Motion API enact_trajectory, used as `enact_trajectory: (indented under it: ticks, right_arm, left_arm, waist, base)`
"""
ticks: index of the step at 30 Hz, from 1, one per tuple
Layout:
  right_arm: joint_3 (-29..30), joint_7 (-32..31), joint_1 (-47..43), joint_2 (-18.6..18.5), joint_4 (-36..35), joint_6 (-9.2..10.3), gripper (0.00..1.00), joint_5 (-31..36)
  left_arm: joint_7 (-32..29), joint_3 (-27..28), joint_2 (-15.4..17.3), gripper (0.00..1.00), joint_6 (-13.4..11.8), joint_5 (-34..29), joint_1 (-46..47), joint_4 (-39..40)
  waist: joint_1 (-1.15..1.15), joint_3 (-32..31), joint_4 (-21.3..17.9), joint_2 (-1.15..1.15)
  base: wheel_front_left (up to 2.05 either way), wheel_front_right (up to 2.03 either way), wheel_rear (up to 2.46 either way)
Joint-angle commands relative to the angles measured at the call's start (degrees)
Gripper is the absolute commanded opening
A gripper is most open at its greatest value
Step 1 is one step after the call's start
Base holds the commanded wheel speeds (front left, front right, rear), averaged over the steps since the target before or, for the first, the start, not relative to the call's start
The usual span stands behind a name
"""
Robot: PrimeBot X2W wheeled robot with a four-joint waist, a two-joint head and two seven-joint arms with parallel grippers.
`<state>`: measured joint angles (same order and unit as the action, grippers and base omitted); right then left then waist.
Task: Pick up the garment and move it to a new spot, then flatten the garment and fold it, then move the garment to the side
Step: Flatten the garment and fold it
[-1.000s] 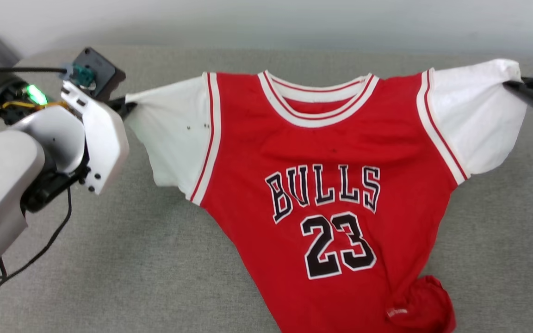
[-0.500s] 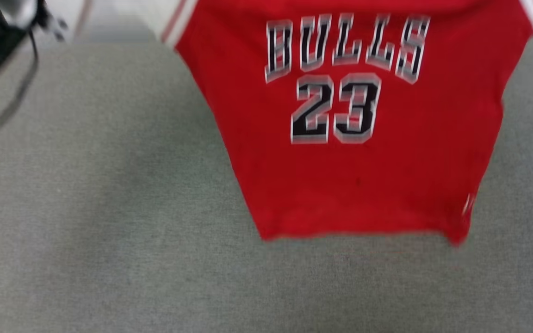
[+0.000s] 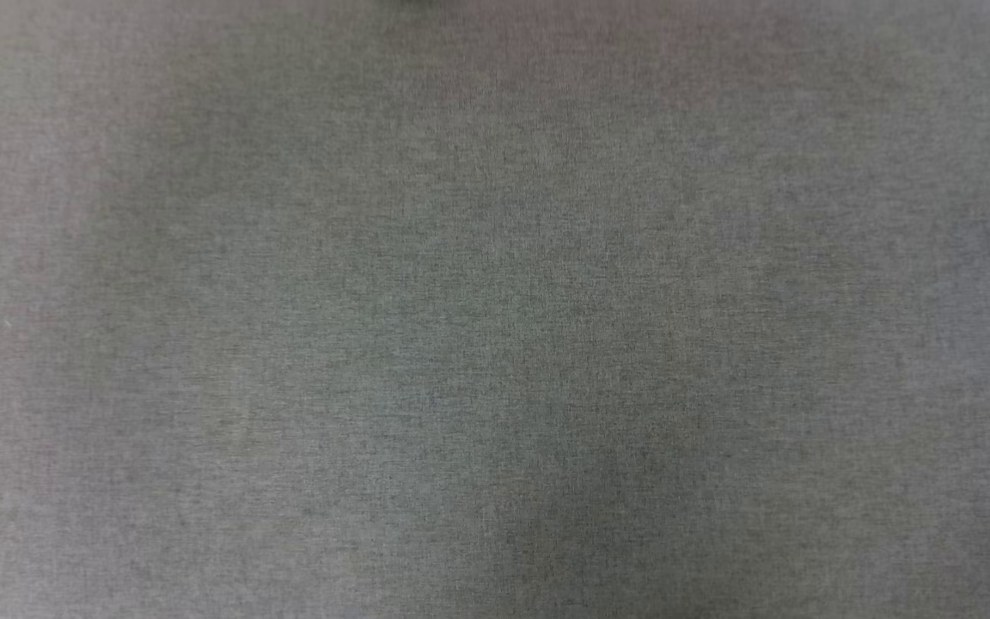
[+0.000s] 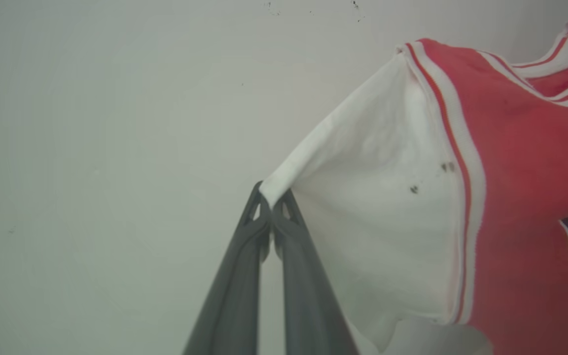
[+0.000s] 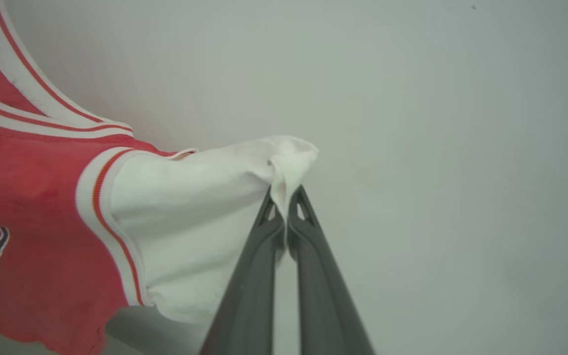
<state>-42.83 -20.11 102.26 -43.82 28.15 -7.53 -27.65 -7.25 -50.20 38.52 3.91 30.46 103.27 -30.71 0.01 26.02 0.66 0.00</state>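
The garment [image 4: 511,172] is a red jersey with white short sleeves and red-white striped trim, hanging spread in front of a pale wall. In the left wrist view my left gripper [image 4: 271,197] is shut on the tip of one white sleeve. My right gripper [image 5: 284,199] is shut on the bunched tip of the other white sleeve [image 5: 200,207]. Part of the garment [image 5: 27,197] with its black lettering shows at the left of the right wrist view. The lower hem is partly in view.
The head view looks down on the grey fabric table surface [image 3: 495,344]. A plain pale wall [image 4: 116,148] stands behind the garment in both wrist views.
My grippers have lifted the jersey up and out of the head camera's picture, leaving grey surface. The folded-up hem corner had dropped straight by half a second ago.
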Motion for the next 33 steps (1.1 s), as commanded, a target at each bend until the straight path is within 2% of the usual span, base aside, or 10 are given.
enact_trajectory:
  ticks: [1, 6, 12, 20, 26, 33]
  right_arm:
    - [-0.2, 0.7, 1.4, 0.6, 1.2, 0.08, 0.00, 0.6]
    - [-1.1, 3.9, 3.8, 2.8, 5.1, 0.08, 0.00, 1.1]
    - [-3.6, 8.7, -0.8, 5.8, 9.0, 0.08, 0.00, -0.5]
    - [-7.5, 16.0, -12.9, 10.3, 11.7, 0.08, 0.00, -2.9]
    - [-11.2, 19.2, -22.9, 9.3, 10.7, 0.08, 0.00, -4.3]
    - [-13.9, 23.0, -38.6, 6.4, 7.0, 0.08, 0.00, -7.6]
  left_arm:
    - [0.6, 0.1, -0.2, 0.00, 0.4, -0.3, 1.5, -1.1]
    - [3.3, 0.4, -1.0, 0.00, 1.1, 0.0, 3.5, -5.3]
    - [6.8, -0.8, -1.5, 0.00, 2.2, 1.4, -0.4, -10.2]
    - [12.3, -1.8, -1.6, 0.00, 2.4, 5.8, -13.8, -12.8]
    - [16.4, -2.4, -1.3, 0.00, 0.0, 9.3, -28.2, -10.8]
    - [19.5, -2.8, 0.2, 0.00, -4.9, 14.5, -48.5, -4.6]
  waist:
    - [-0.01, 1.3, -0.2, 0.00]
    - [-0.01, 2.7, 0.2, 0.00]
    - [-0.01, 4.0, 0.2, 0.00]
    - [-0.01, 2.2, -0.7, 0.00]
    - [-0.01, -1.0, -0.6, 0.00]
    - [-0.01, -7.3, -0.4, 0.00]
  base:
    - [0.00, 0.00, 0.00]
    - [0.00, 0.00, 0.00]
    - [0.00, 0.00, 0.00]
    - [0.00, 0.00, 0.00]
    - [0.00, 0.00, 0.00]
    - [0.00, 0.00, 0.00]
